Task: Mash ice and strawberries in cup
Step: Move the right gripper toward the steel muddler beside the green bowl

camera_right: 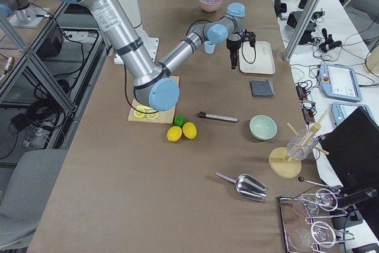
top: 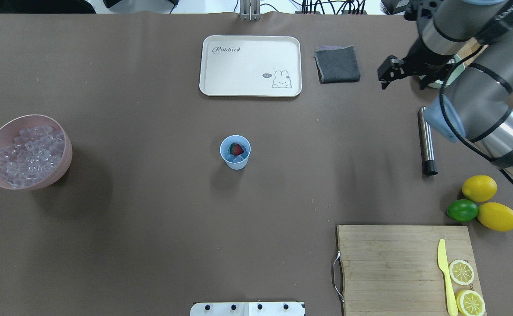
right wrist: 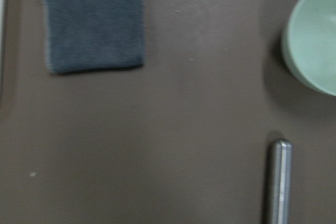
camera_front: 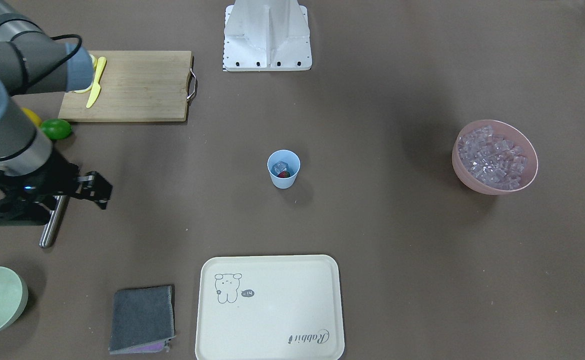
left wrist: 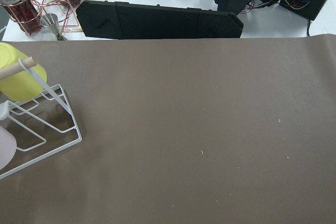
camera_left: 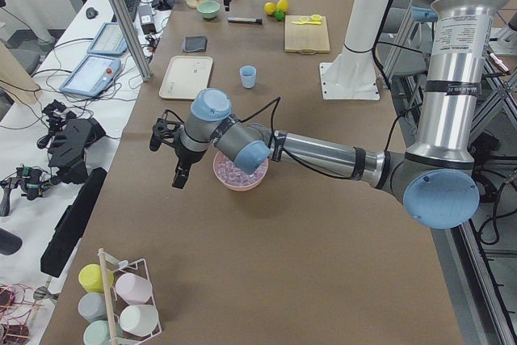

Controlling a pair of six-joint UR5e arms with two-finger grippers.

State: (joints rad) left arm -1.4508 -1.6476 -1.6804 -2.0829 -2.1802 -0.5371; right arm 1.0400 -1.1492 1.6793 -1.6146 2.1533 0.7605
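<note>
Your right gripper point(camera_front: 99, 189) hangs over the table with its fingers spread and nothing between them. What it most likely needs next is the steel muddler point(top: 426, 140), which lies flat just on the robot's side of it and slightly further right. The muddler's long axis runs toward and away from the robot, with the black tip at the near end and the rounded steel end nearest the gripper. A grasp would probably have to close across that axis. This arm is much the nearer one. The left gripper point(camera_left: 174, 159) is out beyond the pink bowl point(top: 66, 158) at the other end of the table, and it is spread too. The cup point(top: 236, 165) stands upright mid-table, well apart from both grippers and to the robot's left of the muddler. It holds the strawberry point(top: 237, 149) with ice point(camera_front: 280, 166) beside it, neither visibly crushed. The pink bowl is heaped with more cubes, and the pale green bowl point(right wrist: 310, 35) next to the right gripper shows nothing inside.
</note>
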